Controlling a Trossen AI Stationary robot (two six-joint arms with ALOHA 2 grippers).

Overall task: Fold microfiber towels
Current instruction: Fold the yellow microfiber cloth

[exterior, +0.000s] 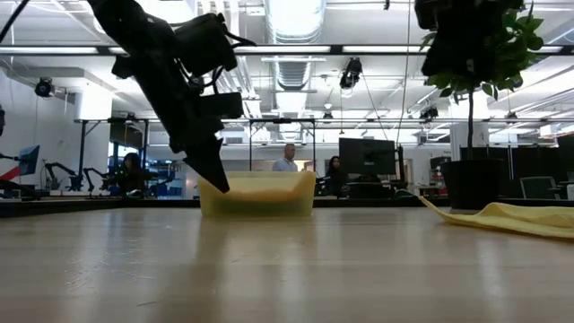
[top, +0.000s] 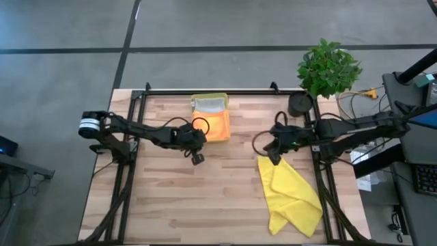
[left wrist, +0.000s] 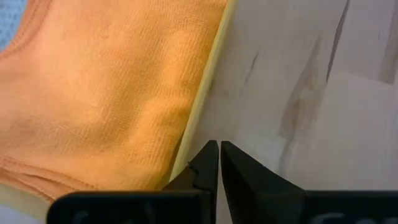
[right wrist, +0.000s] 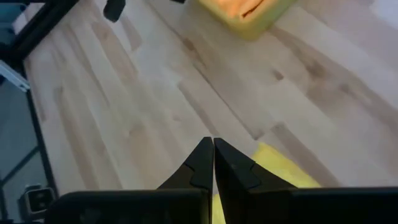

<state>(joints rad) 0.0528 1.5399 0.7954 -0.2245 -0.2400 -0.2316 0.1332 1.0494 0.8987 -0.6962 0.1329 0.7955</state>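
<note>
I see the left gripper (top: 197, 158) clenched on nothing, its tips just off the lower left corner of the yellow tray (top: 220, 99) near the top centre of the high view. The orange towel (left wrist: 106, 93) lies inside that tray, with a pale grey towel (top: 209, 105) behind it. My right gripper (top: 273, 158) is clenched too, empty, hanging at the top corner of the yellow towel (top: 293, 198), which is spread rumpled at lower right on the table (top: 191, 205).
</note>
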